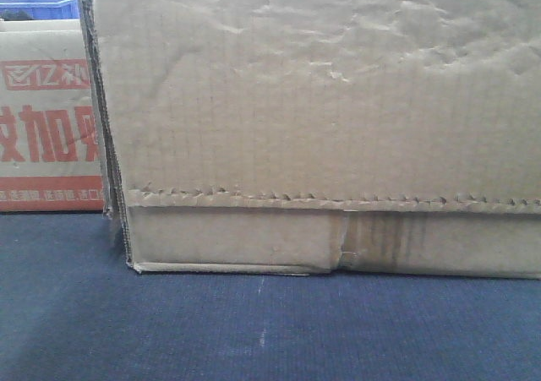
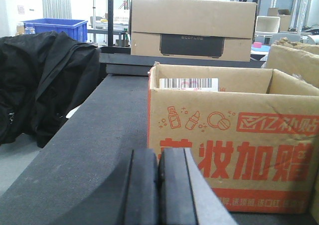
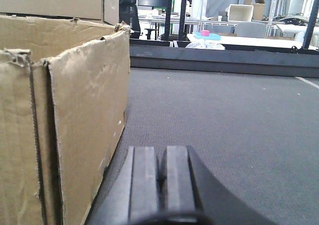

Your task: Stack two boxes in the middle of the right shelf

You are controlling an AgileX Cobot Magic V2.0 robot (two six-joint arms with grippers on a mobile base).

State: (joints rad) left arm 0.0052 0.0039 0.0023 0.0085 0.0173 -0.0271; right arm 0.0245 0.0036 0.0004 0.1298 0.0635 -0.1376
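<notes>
Plain box [image 1: 321,102] on counter [image 1: 254,330]; left hand [image 2: 159,185] and right hand [image 3: 162,180] closed on nothing.
Brown corrugated, wrinkled face, jagged flap seam, stained centre joint; stands just right of red-printed carton [image 1: 46,119], right hand beside its torn end.

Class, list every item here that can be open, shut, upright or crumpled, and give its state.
plain brown box: upright on the dark mat, wrinkled, lower seam closed.
printed box: upright, top open.
far box: closed.
black jacket: crumpled in a heap.
left gripper: shut, empty.
right gripper: shut, empty.
</notes>
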